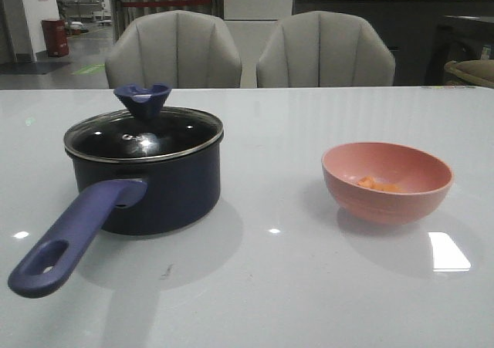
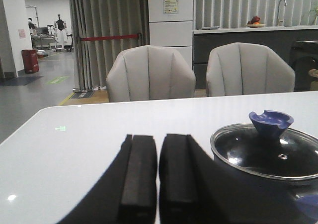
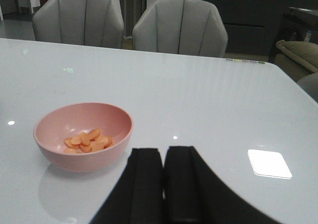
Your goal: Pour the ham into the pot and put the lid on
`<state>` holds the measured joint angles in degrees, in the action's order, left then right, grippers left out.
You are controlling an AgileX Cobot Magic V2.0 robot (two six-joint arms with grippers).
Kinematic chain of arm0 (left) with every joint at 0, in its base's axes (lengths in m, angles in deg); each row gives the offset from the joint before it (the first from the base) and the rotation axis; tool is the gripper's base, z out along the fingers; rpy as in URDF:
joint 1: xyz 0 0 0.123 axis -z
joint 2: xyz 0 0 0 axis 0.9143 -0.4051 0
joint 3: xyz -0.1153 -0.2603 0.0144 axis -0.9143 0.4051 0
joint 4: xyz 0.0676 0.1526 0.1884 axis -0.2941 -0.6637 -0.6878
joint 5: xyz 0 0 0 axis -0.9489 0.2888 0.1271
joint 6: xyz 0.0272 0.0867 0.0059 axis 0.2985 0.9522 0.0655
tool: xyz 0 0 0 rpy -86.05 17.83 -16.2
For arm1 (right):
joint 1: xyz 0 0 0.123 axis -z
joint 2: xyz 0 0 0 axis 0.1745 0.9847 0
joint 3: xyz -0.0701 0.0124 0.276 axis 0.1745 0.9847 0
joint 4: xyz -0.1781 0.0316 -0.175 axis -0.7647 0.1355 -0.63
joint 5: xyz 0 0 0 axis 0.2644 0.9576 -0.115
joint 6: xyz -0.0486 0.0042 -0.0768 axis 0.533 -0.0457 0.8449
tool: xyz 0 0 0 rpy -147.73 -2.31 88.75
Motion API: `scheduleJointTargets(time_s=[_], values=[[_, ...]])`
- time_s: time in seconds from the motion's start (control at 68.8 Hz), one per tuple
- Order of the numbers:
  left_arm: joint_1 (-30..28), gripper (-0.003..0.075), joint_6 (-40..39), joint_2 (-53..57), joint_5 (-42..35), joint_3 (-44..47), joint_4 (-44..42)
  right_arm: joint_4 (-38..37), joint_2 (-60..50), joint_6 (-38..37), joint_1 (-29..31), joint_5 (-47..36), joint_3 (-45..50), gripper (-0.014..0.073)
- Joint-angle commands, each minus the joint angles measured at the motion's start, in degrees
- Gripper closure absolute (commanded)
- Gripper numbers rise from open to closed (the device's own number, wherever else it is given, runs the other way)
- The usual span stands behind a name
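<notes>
Both jaws pressed together on left gripper (image 2: 158,177) and right gripper (image 3: 164,184), lid (image 1: 143,133) resting on pot (image 1: 147,186) toward table's left edge, ham (image 1: 376,184) in pink bowl (image 1: 387,201) toward right edge.

Lidded pot (image 1: 154,186); ham (image 1: 376,184) in bowl (image 1: 421,194)

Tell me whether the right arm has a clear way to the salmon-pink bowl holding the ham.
Probably yes. The right gripper, fingers nearly together, hangs near the salmon-pink bowl, with only bare white table between them. The orange ham pieces lie uncovered inside.
</notes>
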<state>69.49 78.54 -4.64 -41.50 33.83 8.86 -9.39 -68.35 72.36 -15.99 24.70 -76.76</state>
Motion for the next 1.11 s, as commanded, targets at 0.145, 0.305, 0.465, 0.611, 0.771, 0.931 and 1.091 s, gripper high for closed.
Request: scheduleJointTargets(time_s=[0.145, 0.305, 0.465, 0.611, 0.771, 0.931, 1.091], values=[[0.33, 0.0586, -0.36, 1.18, -4.55, 1.17, 0.51, -0.54, -1.07, -0.05, 0.39, -3.87, -0.22, 0.0445], [0.33, 0.0586, -0.36, 1.18, -4.55, 1.17, 0.51, -0.54, -1.07, -0.05, 0.39, -3.87, -0.22, 0.0445], [0.33, 0.0586, -0.36, 1.18, -4.55, 1.17, 0.51, -0.54, -1.07, -0.05, 0.39, -3.87, -0.22, 0.0445], [0.33, 0.0586, -0.36, 1.18, -4.84, 1.17, 0.51, -0.54, -1.07, -0.05, 0.39, -3.87, -0.22, 0.0445], [0.33, 0.0586, -0.36, 1.18, -14.39, 1.17, -0.54, -0.54, -1.07, -0.05, 0.39, -3.87, -0.22, 0.0445], [0.33, 0.0586, -0.36, 0.97, -23.1, -0.14, -0.54, -0.54, -1.07, -0.05, 0.39, -3.87, -0.22, 0.0445], [0.33, 0.0586, -0.36, -0.17, -11.33, -11.19, -0.28, -0.54, -1.07, -0.05, 0.39, -3.87, -0.22, 0.0445]])
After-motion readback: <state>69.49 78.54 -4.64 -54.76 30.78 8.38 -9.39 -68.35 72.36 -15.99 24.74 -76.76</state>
